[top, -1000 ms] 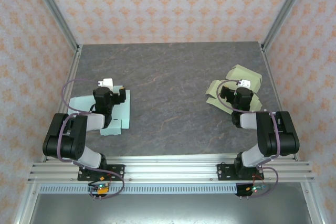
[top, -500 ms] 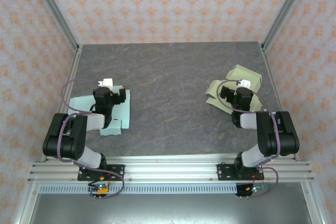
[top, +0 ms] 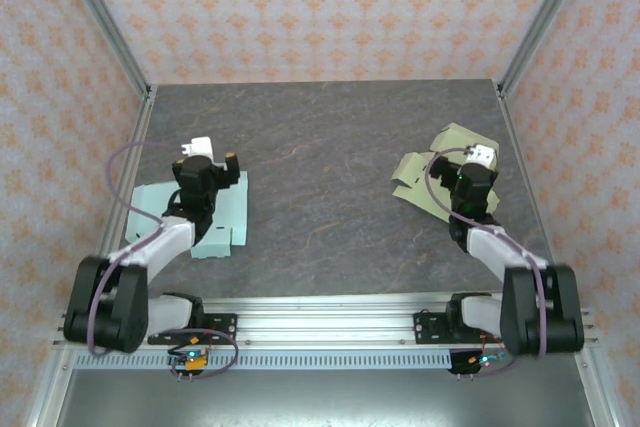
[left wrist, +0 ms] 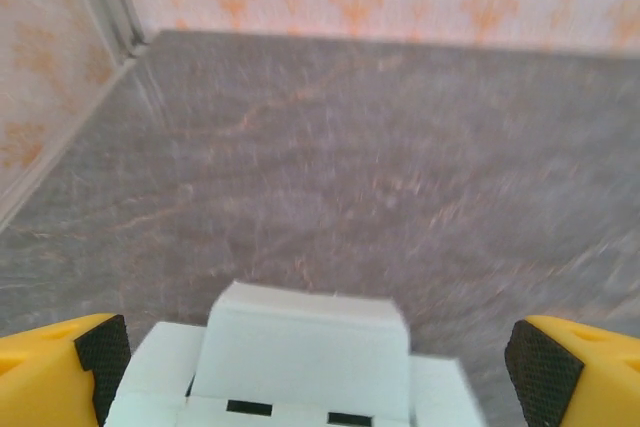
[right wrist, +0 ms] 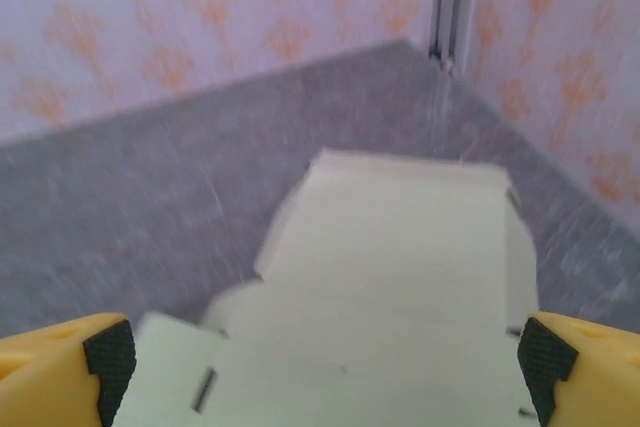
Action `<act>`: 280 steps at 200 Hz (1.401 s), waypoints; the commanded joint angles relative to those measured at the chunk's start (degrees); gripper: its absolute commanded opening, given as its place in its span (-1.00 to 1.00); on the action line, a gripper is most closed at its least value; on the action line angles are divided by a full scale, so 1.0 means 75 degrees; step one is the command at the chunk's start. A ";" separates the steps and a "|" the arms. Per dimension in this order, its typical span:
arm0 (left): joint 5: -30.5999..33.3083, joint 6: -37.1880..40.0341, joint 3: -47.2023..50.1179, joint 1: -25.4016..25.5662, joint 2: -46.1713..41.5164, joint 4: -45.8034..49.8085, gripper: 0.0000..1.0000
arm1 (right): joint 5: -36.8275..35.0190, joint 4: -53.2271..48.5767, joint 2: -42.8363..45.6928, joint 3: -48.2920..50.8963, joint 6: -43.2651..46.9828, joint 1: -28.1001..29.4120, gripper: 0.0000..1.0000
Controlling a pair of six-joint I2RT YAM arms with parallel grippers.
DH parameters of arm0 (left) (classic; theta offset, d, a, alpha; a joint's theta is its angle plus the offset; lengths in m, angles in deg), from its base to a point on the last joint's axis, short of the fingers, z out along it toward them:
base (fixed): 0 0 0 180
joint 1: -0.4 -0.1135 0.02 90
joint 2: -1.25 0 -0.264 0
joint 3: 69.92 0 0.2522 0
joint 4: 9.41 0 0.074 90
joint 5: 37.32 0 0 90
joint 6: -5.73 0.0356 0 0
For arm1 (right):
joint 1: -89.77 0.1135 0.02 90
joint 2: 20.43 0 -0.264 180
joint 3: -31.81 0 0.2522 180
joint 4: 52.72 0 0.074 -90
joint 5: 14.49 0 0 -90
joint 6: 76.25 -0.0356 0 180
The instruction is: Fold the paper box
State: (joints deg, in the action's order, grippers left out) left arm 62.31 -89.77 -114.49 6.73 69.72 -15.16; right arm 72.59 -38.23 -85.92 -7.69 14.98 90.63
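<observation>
The arm bases sit at the near edge, on the rail (top: pixel 320 325). In the left wrist view the left gripper (left wrist: pixel 322 359) has its black pads (left wrist: pixel 102 352) spread to the frame's lower corners, with nothing held between them. Between the pads lies the blue sheet (left wrist: pixel 305 342). It looks almost white there, blurred, and its near part is cut off by the bottom edge. Two small slots can just be made out in it.

From above, that gripper covers the sheet's middle, and paper shows on both sides of the arm. The gripper does not touch the sheet.

The right gripper (right wrist: pixel 328 362) has its pads (right wrist: pixel 108 357) just as wide apart, with nothing clamped. The green sheet (right wrist: pixel 400 247) runs beneath them and out of the bottom of the frame, its folds soft with blur. From above, the gripper hides the sheet's centre, and flaps stick out to the left and beyond.

Past both sheets is the dark table (top: pixel 320 127), then the patterned wall (top: pixel 320 7).
</observation>
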 commanded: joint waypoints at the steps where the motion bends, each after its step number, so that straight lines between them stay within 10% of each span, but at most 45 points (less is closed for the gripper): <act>1: 0.0973 -0.2328 -0.0645 0.0006 -0.0952 0.2663 1.00 | -0.0270 -0.1672 0.0841 -0.0955 -0.0214 0.0037 0.98; 25: 0.2015 -0.6780 -0.2014 -0.0204 -0.0689 0.7040 1.00 | -0.1205 -0.3025 0.0715 -0.2061 -0.2174 0.0044 0.98; 42: 0.0303 -0.5979 -0.2293 -0.0604 -0.0206 0.7426 1.00 | -0.0596 -0.3822 0.0225 -0.2768 -0.2872 -0.0029 0.98; 71: -0.0287 -0.5719 -0.2434 -0.0613 0.0544 0.8085 1.00 | 0.1243 -0.3726 -0.0789 -0.3210 -0.3083 0.0327 1.00; 114: -0.1873 -0.4949 -0.2751 -0.0503 0.2680 0.6953 1.00 | 0.0998 -0.3892 -0.1554 -0.3396 -0.2756 0.1618 1.00; 200: -0.2900 -0.5126 -0.4711 0.1905 0.5815 0.5791 1.00 | 0.0776 -0.4691 -0.1405 -0.3866 -0.2612 0.1725 0.99; 280: -0.4322 -0.1591 -0.6917 0.3285 0.5781 0.7271 1.00 | 0.1282 -0.5353 -0.2064 -0.4597 -0.3566 0.1597 0.99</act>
State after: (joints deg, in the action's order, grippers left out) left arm 36.61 -109.64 -163.12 32.37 115.64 31.61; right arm 79.00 -75.21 -99.02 -38.36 -8.64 103.22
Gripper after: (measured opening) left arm 0.998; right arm 0.994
